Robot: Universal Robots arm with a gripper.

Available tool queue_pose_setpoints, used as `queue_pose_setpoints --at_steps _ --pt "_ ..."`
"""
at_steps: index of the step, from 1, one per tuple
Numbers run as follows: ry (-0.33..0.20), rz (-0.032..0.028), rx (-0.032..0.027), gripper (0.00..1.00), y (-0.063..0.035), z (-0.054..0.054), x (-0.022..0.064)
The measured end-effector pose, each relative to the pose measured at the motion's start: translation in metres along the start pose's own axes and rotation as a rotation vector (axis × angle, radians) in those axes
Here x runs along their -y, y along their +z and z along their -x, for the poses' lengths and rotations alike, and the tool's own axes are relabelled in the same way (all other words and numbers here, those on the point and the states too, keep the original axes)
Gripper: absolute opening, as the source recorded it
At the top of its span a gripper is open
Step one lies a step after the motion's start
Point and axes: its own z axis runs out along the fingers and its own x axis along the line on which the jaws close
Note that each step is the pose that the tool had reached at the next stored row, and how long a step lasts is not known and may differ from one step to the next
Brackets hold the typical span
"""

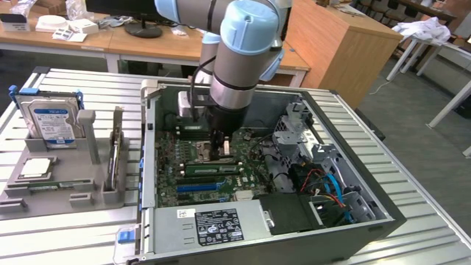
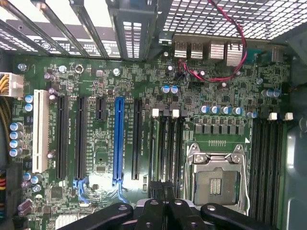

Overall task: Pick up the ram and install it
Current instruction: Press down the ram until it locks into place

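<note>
The ram (image 1: 212, 169) is a thin green stick standing on edge in the memory slots beside the CPU socket (image 1: 202, 148) inside the open computer case. My gripper (image 1: 220, 148) hangs straight down just above that spot, between the socket and the stick. In the wrist view the gripper (image 2: 165, 194) has its black fingers (image 2: 154, 208) pressed together with nothing between them, right over the black memory slots (image 2: 165, 143). Whether the fingertips touch the ram I cannot tell.
The case's metal walls (image 1: 149, 165) ring the motherboard, with a power supply (image 1: 213, 223) in front and a drive cage with cables (image 1: 324, 182) on the exterior view's right. A grey tray (image 1: 52, 193) on the left holds a blue-labelled hard drive (image 1: 52, 122). A long blue slot (image 2: 118, 139) lies beside the memory slots.
</note>
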Motion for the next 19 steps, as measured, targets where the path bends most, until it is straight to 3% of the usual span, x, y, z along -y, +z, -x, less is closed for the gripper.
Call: queue_pose_setpoints --at_steps 19 --pt "0.001 -0.0001 -0.0001 0.11 0.0011 0.001 -0.0187"
